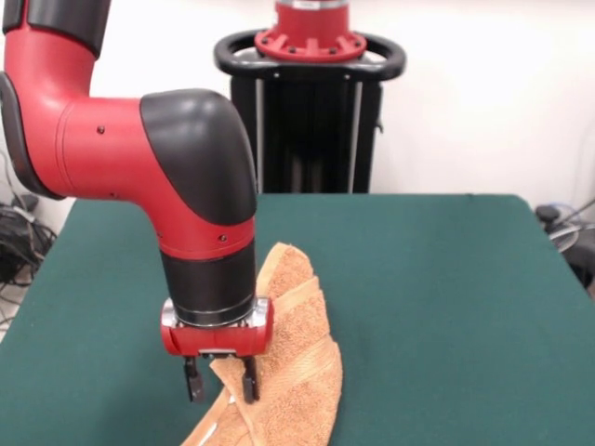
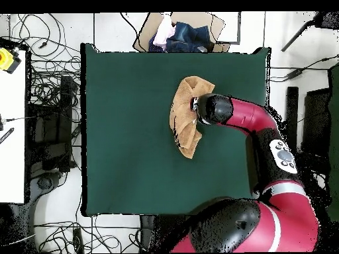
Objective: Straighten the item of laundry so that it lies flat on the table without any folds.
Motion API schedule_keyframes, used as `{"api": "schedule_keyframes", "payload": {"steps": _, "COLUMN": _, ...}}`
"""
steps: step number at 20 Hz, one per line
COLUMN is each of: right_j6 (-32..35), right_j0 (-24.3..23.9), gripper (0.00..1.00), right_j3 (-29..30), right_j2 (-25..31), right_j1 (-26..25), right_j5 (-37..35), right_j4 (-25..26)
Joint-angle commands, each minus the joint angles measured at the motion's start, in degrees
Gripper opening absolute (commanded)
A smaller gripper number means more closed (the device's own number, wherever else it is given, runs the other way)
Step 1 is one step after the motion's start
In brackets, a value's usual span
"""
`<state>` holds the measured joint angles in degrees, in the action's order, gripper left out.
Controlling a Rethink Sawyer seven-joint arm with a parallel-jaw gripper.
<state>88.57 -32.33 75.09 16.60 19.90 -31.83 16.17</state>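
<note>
The item of laundry [image 1: 299, 372], an orange-tan terry towel, lies crumpled in a long curved strip with raised folds on the green table [image 1: 446, 279]. From overhead the laundry [image 2: 185, 116] sits right of the middle of the table [image 2: 126, 132]. My gripper [image 1: 221, 383] hangs low over the towel's near part, fingers apart and pointing down. A raised fold of cloth stands between them. One fingertip [image 1: 249, 390] touches the cloth. In the overhead view my wrist covers the gripper and part of the towel.
A cardboard box of mixed clothes [image 2: 179, 34] stands just beyond the table's top edge in the overhead view. Cables [image 2: 49, 86] lie on the floor to the left, next to a white bench [image 2: 12, 132].
</note>
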Motion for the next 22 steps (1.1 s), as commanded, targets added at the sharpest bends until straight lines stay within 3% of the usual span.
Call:
{"api": "schedule_keyframes", "payload": {"steps": 1, "right_j6": 7.4, "right_j0": -0.2, "gripper": 1.0, "right_j3": 1.1, "right_j2": -0.2, "right_j1": -2.1, "right_j5": 8.7, "right_j4": 1.1}}
{"api": "schedule_keyframes", "payload": {"steps": 5, "right_j6": 6.6, "right_j0": -1.1, "gripper": 1.0, "right_j3": 1.9, "right_j2": 1.1, "right_j1": -2.2, "right_j5": 12.0, "right_j4": 1.0}}
{"api": "schedule_keyframes", "payload": {"steps": 15, "right_j6": 6.1, "right_j0": 0.0, "gripper": 1.0, "right_j3": 2.0, "right_j2": -0.4, "right_j1": -1.5, "right_j5": 12.3, "right_j4": 0.7}}
{"api": "schedule_keyframes", "payload": {"steps": 20, "right_j6": 4.8, "right_j0": 7.1, "gripper": 1.0, "right_j3": -5.4, "right_j2": -10.3, "right_j1": -2.0, "right_j5": -10.6, "right_j4": 1.0}}
{"api": "schedule_keyframes", "payload": {"steps": 22, "right_j6": 4.2, "right_j0": 8.4, "gripper": 1.0, "right_j3": -6.6, "right_j2": -12.0, "right_j1": -1.9, "right_j5": -15.1, "right_j4": 1.5}}
